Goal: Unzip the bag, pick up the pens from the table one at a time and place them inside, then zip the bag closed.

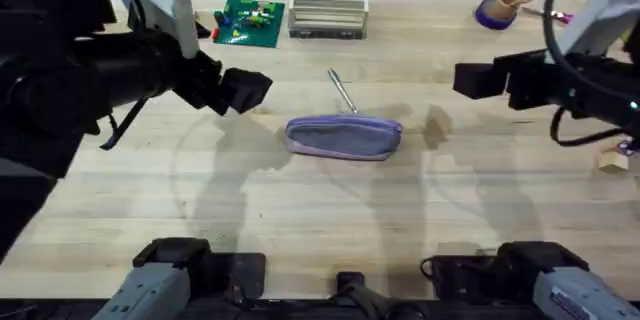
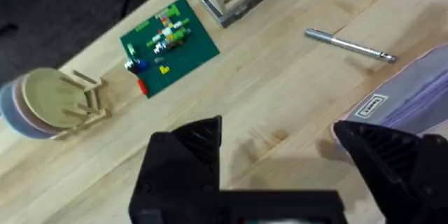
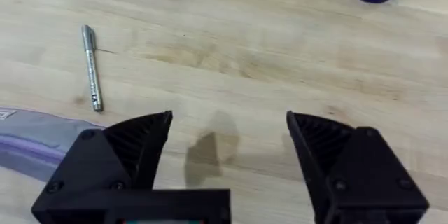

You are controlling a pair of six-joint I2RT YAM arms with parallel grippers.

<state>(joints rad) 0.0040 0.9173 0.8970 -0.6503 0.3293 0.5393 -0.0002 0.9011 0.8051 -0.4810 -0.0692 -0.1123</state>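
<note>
Overhead, you've got 1 bag lying mid-table, long axis running left to right, its contents hidden from you. 1 silvery pen lies just behind it, angled from back-left toward the bag's top edge, close to it but whether it touches you can't tell. Your left gripper hangs off the bag's left end, your right gripper well off to its right; finger spread isn't readable from here. At the far edge sit 1 cream box and 1 green board. On your left wrist view, the left gripper is spread wide, nothing between the fingers, with the bag's corner just beside 1 finger and the pen beyond. On your right wrist view, the right gripper is spread wide over bare wood, with the pen and a sliver of bag off to 1 side.
</note>
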